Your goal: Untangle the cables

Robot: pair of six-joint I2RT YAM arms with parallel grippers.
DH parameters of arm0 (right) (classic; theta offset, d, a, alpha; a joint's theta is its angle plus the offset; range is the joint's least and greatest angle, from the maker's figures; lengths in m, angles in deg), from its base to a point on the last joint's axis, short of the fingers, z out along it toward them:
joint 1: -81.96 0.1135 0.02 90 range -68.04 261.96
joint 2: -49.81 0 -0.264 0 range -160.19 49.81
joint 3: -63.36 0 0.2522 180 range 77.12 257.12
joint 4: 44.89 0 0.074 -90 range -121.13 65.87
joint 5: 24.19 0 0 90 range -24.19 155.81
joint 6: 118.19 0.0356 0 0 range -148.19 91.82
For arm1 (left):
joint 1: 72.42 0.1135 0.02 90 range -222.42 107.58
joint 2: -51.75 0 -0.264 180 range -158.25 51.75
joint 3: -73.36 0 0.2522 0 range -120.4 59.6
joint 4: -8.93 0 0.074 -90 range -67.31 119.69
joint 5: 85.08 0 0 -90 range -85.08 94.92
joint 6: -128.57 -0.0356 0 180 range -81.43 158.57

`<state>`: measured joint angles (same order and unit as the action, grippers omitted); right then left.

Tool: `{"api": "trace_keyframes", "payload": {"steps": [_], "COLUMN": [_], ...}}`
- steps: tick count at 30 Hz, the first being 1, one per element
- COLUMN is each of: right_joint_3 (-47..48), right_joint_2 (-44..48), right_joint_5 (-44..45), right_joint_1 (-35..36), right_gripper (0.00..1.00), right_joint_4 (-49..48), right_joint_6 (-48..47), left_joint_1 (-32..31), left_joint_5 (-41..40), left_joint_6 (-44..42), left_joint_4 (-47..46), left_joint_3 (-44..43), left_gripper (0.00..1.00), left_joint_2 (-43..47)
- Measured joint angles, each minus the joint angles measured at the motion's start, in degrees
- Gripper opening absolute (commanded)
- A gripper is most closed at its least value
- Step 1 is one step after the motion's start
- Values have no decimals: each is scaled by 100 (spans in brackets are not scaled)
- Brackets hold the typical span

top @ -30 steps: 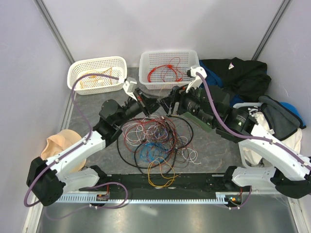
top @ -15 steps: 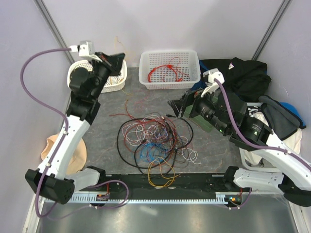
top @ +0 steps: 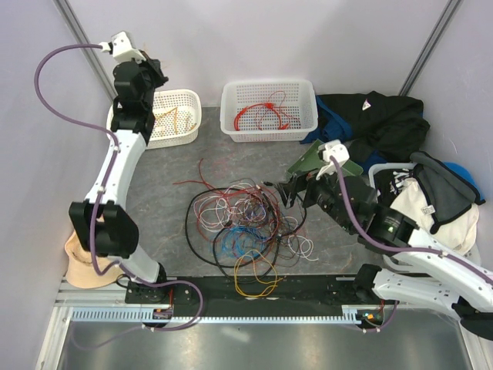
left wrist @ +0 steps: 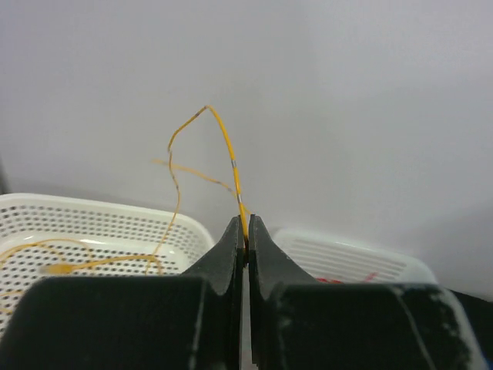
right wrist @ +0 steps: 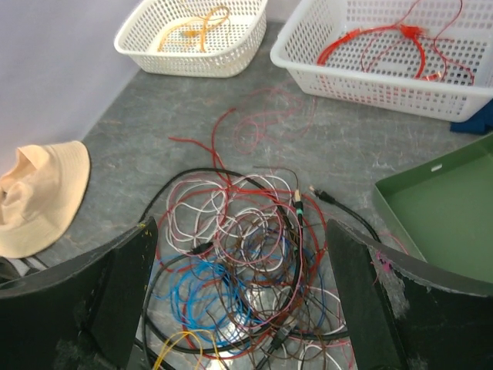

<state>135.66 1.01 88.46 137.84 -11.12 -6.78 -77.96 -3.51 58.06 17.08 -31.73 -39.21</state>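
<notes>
L hand [left wrist: 246, 225] tight on yellow cable [left wrist: 233, 164]

Cables [top: 246, 223] before two baskets [top: 267, 110]

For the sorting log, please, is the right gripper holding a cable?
No, the right gripper stands open and empty above the tangled cables.

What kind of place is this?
Probably a robotics lab cell: two arms bolted to the table edge, plain panel walls around it, tangled cables staged beside sorting baskets.
</notes>
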Motion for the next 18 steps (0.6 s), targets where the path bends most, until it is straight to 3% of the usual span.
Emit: {"api": "trace_keyframes", "payload": {"steps": [5, 12, 13, 16, 18], "right_joint_3": [-601, -756, -756, -756, -756], "right_joint_2": [-116, -334, -354, -422, -431], "right_joint_5": [33, 190, 197, 212, 212], "right_joint_1": [0, 0, 0, 0, 0], "right_gripper": [98, 98, 98, 98, 98], "right_joint_4": [-188, -348, -376, -442, -457], "right_joint_6": [22, -63, -70, -85, -85], "left_joint_1": [439, 586, 592, 649, 691], "left_joint_5": [-280, -603, -647, -831, -973], "left_joint_6": [-190, -444, -455, -474, -472], "left_joint_4": [-9, -4, -4, 149, 350], "left_joint_3": [-538, -627, -627, -636, -708], "left_gripper": [2, 2, 9, 61, 74], "left_joint_2": [-866, -1416, -1469, -1659, -1825]}}
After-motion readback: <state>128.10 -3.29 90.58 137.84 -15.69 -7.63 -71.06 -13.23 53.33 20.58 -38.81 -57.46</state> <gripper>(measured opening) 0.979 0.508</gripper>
